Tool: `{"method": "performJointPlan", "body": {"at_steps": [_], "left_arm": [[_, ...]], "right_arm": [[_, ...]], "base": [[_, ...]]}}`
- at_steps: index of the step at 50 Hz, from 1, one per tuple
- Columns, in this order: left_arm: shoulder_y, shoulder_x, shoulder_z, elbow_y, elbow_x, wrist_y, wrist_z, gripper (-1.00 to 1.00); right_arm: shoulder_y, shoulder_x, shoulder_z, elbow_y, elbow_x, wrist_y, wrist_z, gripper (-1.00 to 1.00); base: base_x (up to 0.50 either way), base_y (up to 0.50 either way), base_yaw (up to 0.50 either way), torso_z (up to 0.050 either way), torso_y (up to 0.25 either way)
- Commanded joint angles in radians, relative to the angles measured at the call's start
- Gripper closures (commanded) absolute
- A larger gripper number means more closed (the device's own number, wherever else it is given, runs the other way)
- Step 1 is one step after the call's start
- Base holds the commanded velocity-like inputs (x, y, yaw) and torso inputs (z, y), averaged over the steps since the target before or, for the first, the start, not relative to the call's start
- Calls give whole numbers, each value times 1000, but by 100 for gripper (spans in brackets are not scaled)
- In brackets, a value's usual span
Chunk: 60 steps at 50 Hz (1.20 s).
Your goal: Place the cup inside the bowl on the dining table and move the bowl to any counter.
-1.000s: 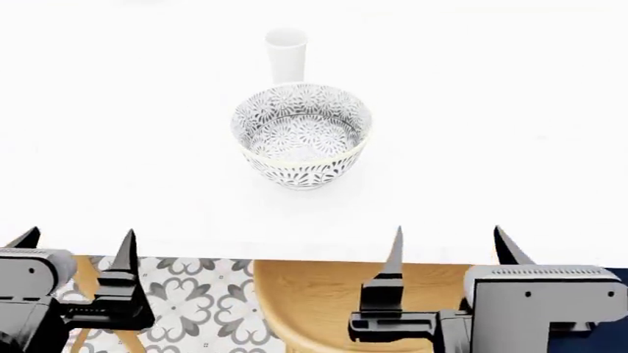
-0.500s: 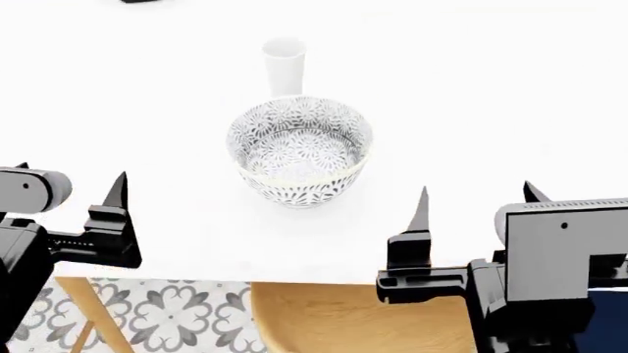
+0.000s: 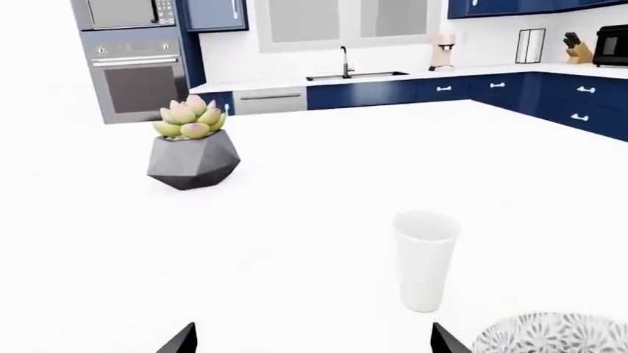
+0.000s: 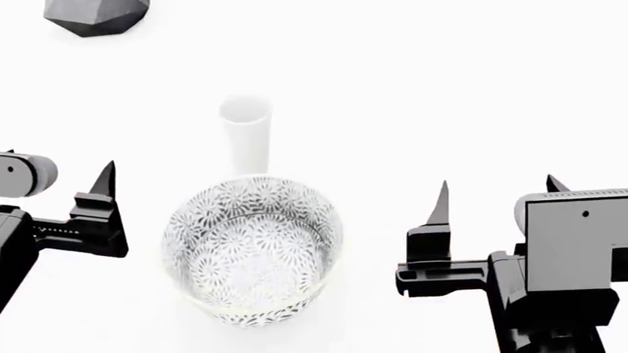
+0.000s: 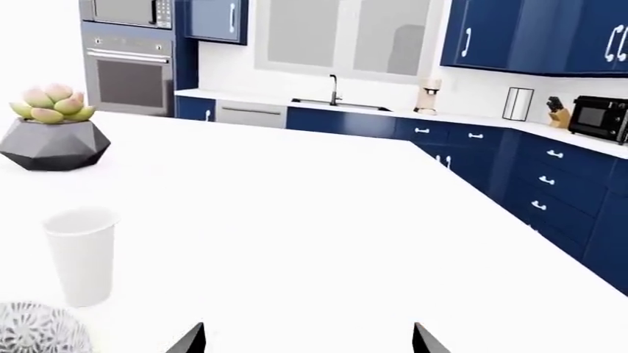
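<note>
The cup (image 4: 245, 140) stands upright on the white dining table (image 4: 412, 95), just beyond the patterned bowl (image 4: 252, 250) and close to its far rim. The bowl holds nothing. My left gripper (image 4: 57, 168) hovers open over the table to the bowl's left. On the bowl's right, my right gripper (image 4: 498, 184) is open too. In the left wrist view the cup (image 3: 424, 261) and part of the bowl (image 3: 554, 334) lie ahead, off to one side of the left gripper (image 3: 312, 340). The right wrist view shows the cup (image 5: 81, 254) and the bowl's edge (image 5: 34, 327) well aside of the right gripper (image 5: 306, 338).
A dark grey faceted planter (image 4: 96, 15) with a succulent (image 3: 193, 118) sits farther back on the table. Beyond the table's far edge, a white counter (image 5: 461, 118) with a sink (image 3: 354, 73) runs over blue cabinets, with an oven (image 3: 137, 77) beside it.
The view has moved forward over the table, so bowl and cup appear nearer and the planter has come into sight. Both open grippers now flank the bowl above the tabletop.
</note>
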Motion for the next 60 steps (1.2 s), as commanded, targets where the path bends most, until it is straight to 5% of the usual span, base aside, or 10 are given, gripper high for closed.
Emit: {"method": "performJointPlan", "body": {"at_steps": [1, 27, 44, 60], "left_arm": [[-8, -7, -13, -3, -11, -5, -3, -100], [53, -23, -38, -2, -39, 19, 16, -100], [128, -36, -33, 11, -25, 50, 16, -100], [126, -63, -66, 57, -57, 17, -11, -100]], "right_arm": [[0, 4, -10, -5, 9, 18, 7, -100], [5, -2, -18, 17, 26, 18, 0, -100], [310, -38, -24, 161, 421, 293, -131, -100], [439, -44, -156, 289, 436, 375, -253, -100]], "base": [[500, 1, 0, 0, 0], [440, 143, 0, 0, 1], [0, 0, 0, 0, 0], [0, 0, 0, 0, 0]]}}
